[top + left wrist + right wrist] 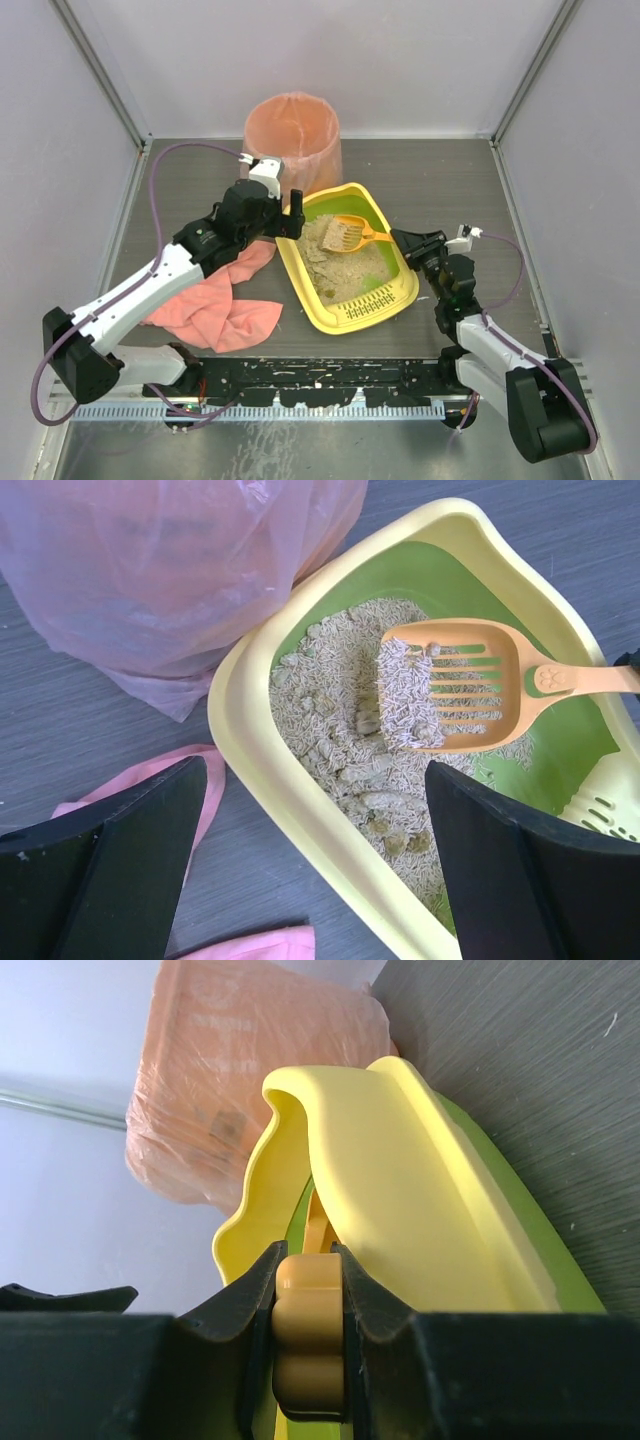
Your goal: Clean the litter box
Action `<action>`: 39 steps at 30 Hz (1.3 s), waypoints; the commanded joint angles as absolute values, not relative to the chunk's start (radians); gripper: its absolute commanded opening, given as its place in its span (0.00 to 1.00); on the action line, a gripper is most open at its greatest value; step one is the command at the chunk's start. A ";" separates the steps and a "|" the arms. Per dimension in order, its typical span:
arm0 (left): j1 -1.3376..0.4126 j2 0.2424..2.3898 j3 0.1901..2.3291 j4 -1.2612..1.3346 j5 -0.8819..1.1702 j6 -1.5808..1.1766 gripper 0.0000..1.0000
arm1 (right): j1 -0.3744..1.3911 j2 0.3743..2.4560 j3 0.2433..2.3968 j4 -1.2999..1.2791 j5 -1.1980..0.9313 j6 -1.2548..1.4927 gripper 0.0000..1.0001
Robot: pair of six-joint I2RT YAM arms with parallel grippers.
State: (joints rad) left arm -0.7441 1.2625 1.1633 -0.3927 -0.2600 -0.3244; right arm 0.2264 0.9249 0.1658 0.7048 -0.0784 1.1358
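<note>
At the near edge, the two arms are fixed on a black rail point(330, 378). Just beyond it, on the left, a pink cloth point(225, 300) lies crumpled on the table point(450, 180), probably kept ready for wiping.

The litter box point(300, 285) sits in the middle of the table, turned at an angle, with its slotted grate point(365, 308) at the near end and its left rim touching the cloth. The right gripper point(310, 1290) is clamped on the end of the handle of the orange scoop point(460, 685), reaching in over the right rim. This keeps the scoop's head level above the litter point(340, 680), and a pale clump point(405, 695) rests on its slots, so I judge that loose grains can fall back into the box.

The left gripper point(315, 772) hangs over the far left corner of the box with its jaws wide apart and nothing between them. It seems ready to steady the box.

Just beyond this corner stands the bin point(292, 135) with its pink liner, close enough for a short carry of the clump.

The table is dark grey with a wood-like grain. Plain pale walls point(300, 50) close it on the left, right and far sides.
</note>
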 commanded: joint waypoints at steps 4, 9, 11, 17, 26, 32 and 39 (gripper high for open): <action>-0.741 1.203 1.186 -0.422 -0.297 -0.308 0.92 | 0.196 0.958 0.127 0.952 -0.190 1.233 0.01; -0.740 1.206 1.173 -0.422 -0.286 -0.308 0.89 | 0.184 0.923 0.113 0.970 -0.201 1.214 0.01; -0.740 1.204 1.171 -0.422 -0.282 -0.308 0.88 | 0.174 0.912 0.110 0.970 -0.213 1.219 0.01; -0.739 1.185 1.168 -0.433 -0.280 -0.298 0.88 | 0.084 0.969 0.088 1.047 -0.299 1.295 0.01; -0.736 1.158 1.168 -0.444 -0.290 -0.290 0.89 | -0.003 1.306 0.052 1.499 -0.441 1.531 0.01; -0.734 1.156 1.188 -0.462 -0.286 -0.275 0.90 | 0.018 1.334 0.058 1.517 -0.433 1.541 0.01; -0.732 1.135 1.219 -0.503 -0.299 -0.242 0.91 | -0.030 1.251 0.054 1.398 -0.450 1.492 0.01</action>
